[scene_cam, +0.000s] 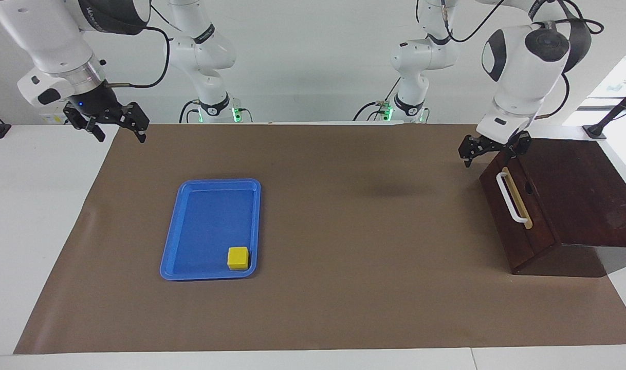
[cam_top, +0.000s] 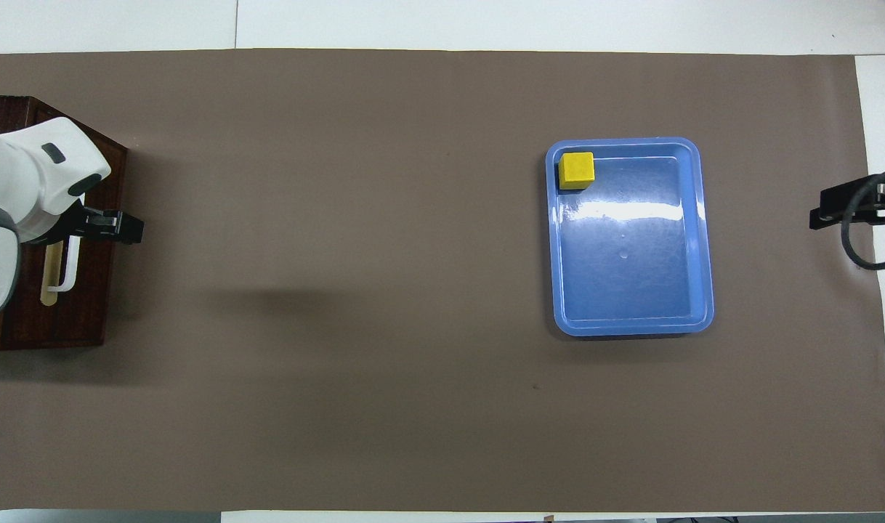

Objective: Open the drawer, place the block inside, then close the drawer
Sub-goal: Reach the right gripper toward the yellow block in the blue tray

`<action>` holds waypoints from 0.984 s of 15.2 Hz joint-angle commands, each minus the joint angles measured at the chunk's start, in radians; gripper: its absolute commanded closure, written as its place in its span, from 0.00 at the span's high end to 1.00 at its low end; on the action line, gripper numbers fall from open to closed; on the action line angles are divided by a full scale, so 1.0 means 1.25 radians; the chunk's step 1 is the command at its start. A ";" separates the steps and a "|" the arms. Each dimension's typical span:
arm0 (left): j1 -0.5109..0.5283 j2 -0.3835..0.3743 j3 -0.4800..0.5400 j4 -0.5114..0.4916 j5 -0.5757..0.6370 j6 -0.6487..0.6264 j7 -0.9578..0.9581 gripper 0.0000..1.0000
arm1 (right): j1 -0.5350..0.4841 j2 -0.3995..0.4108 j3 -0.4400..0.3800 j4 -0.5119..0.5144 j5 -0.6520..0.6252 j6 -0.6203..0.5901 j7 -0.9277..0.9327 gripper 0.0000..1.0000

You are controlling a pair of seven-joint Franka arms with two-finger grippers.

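The drawer [scene_cam: 518, 216] is shut in its dark wooden box at the left arm's end of the table, with its white bar handle [scene_cam: 511, 198] facing the table's middle. It also shows in the overhead view [cam_top: 86, 305]. My left gripper [scene_cam: 490, 154] is open and hovers by the box's upper front edge, over the handle's middle, without holding it; it also shows in the overhead view [cam_top: 126, 226]. The yellow block [scene_cam: 238, 258] lies in the blue tray [scene_cam: 189, 226], in the corner farthest from the robots [cam_top: 576, 170]. My right gripper [scene_cam: 120, 137] waits open and empty.
The blue tray [cam_top: 693, 240] lies on the brown mat [scene_cam: 344, 288] toward the right arm's end. The right gripper [cam_top: 849, 207] hangs over the mat's edge at that end. White table shows around the mat.
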 commanded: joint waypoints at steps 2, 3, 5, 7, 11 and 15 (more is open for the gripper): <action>-0.019 0.007 0.006 -0.072 0.142 0.054 -0.102 1.00 | -0.020 0.087 0.005 -0.002 0.134 0.047 0.246 1.00; -0.031 0.005 0.006 -0.096 0.179 0.067 -0.124 1.00 | -0.021 0.113 0.004 0.000 0.171 0.073 0.301 1.00; -0.037 0.013 0.005 -0.109 0.229 0.074 -0.166 1.00 | -0.017 0.176 0.004 0.015 0.233 0.109 0.437 1.00; -0.031 0.022 0.006 -0.126 0.256 0.110 -0.185 1.00 | -0.010 0.218 0.003 0.018 0.316 0.162 0.552 1.00; -0.002 0.026 0.006 -0.166 0.275 0.184 -0.187 1.00 | -0.006 0.384 0.008 0.133 0.429 0.177 0.717 1.00; 0.024 0.033 0.006 -0.200 0.282 0.252 -0.187 1.00 | 0.006 0.463 0.008 0.162 0.530 0.182 0.755 1.00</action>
